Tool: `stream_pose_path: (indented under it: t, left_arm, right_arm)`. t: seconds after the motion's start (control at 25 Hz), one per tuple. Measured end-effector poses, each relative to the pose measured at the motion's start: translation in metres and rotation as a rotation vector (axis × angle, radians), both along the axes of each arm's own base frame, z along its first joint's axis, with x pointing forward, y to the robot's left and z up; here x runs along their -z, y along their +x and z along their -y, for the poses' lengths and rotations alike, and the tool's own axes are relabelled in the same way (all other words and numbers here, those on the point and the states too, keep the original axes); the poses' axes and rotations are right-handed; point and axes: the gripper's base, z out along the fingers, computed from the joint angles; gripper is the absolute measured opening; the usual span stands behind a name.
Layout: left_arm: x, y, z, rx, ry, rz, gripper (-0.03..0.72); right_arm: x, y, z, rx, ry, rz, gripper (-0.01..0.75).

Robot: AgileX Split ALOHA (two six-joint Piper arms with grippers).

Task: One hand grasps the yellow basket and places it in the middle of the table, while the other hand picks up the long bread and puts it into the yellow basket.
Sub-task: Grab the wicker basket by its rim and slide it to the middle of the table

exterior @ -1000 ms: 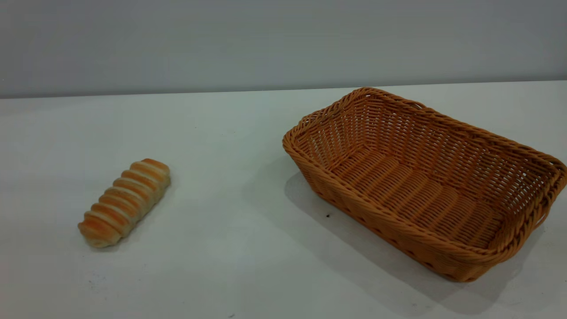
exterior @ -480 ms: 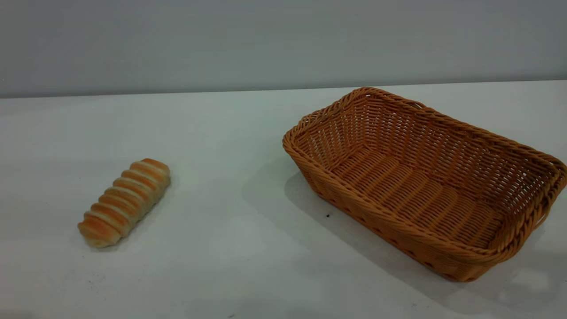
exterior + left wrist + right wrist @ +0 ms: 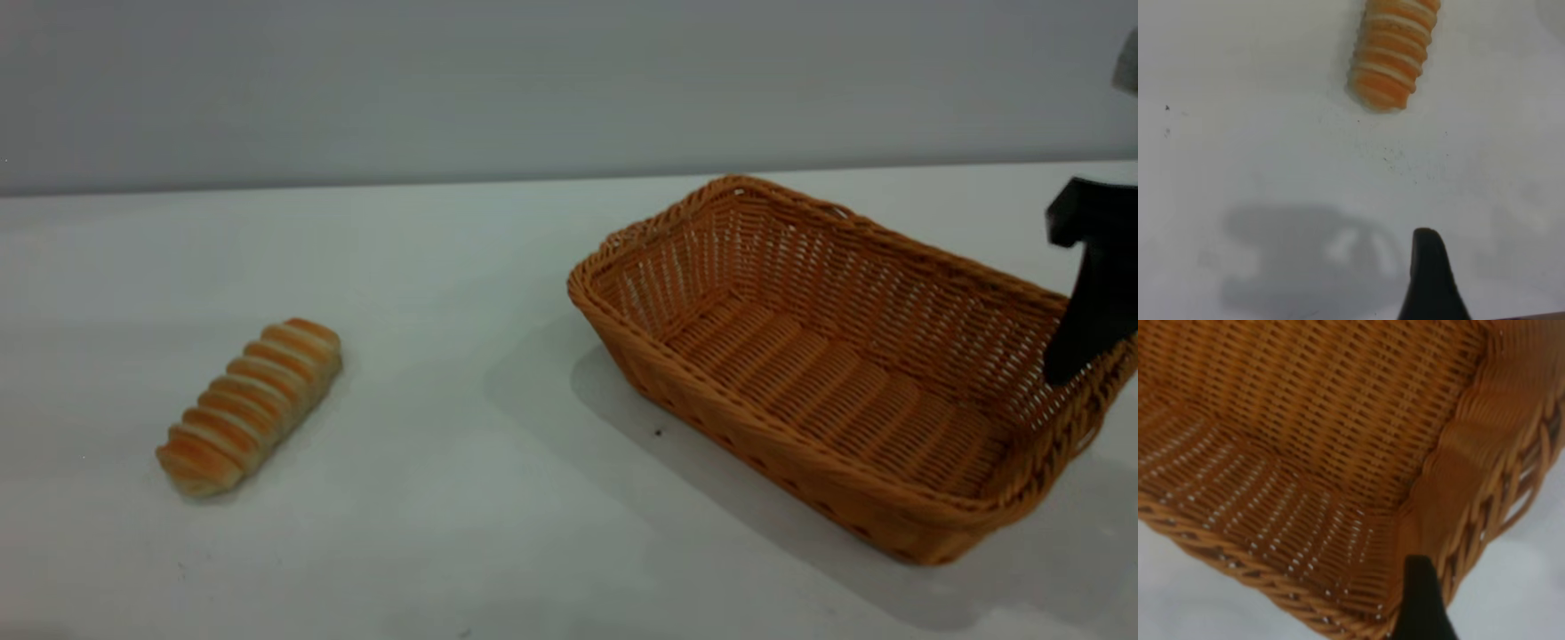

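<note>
My right gripper (image 3: 1080, 347) shows at the right edge of the exterior frame, one black finger hanging over the right end of the basket (image 3: 827, 373), its tip at about the level of the braided rim. In the right wrist view that fingertip (image 3: 1421, 600) sits just inside the corner of the basket (image 3: 1338, 453); only one finger shows, so I cannot tell whether the pincer is spread or closed, and nothing is gripped that I can see. The basket stands at the right of the frame, off-centre on the table (image 3: 462, 267), and it is empty.

The bread (image 3: 252, 404) lies at lower left, well apart from the basket. My left gripper does not appear in the exterior view; its wrist camera shows one fingertip (image 3: 1428, 273) above bare table with the bread's end (image 3: 1395, 50) near the top of that picture — again, jaw state hidden.

To do this step well I'd straddle the end wall, one finger inside and one outside, and clamp low on the braid before dragging — wicker flexes, so a shallow pinch may slip.

Half a second ago the right gripper was not in frame at all, only a shadow; basket and bread have not moved.
</note>
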Motion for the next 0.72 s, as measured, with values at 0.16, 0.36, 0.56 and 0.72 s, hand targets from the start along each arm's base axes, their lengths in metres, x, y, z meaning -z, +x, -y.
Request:
stream_pose_path:
  t: [0.16, 0.36, 0.56, 0.72]
  left_arm:
    - [0.0, 0.0, 0.0, -0.001, -0.003, 0.0, 0.555]
    - [0.0, 0.0, 0.0, -0.001, -0.004, 0.002, 0.555]
    - [0.0, 0.0, 0.0, -0.002, -0.004, 0.003, 0.555]
    - [0.0, 0.0, 0.0, -0.002, -0.005, 0.003, 0.555]
  right_arm:
    - [0.017, 0.006, -0.002, -0.008, 0.01, -0.022, 0.533]
    - [0.036, 0.012, -0.004, -0.023, 0.012, -0.033, 0.533]
    - [0.054, 0.018, -0.003, -0.033, -0.012, -0.039, 0.533]
    - [0.074, 0.018, -0.002, -0.03, -0.031, -0.083, 0.526]
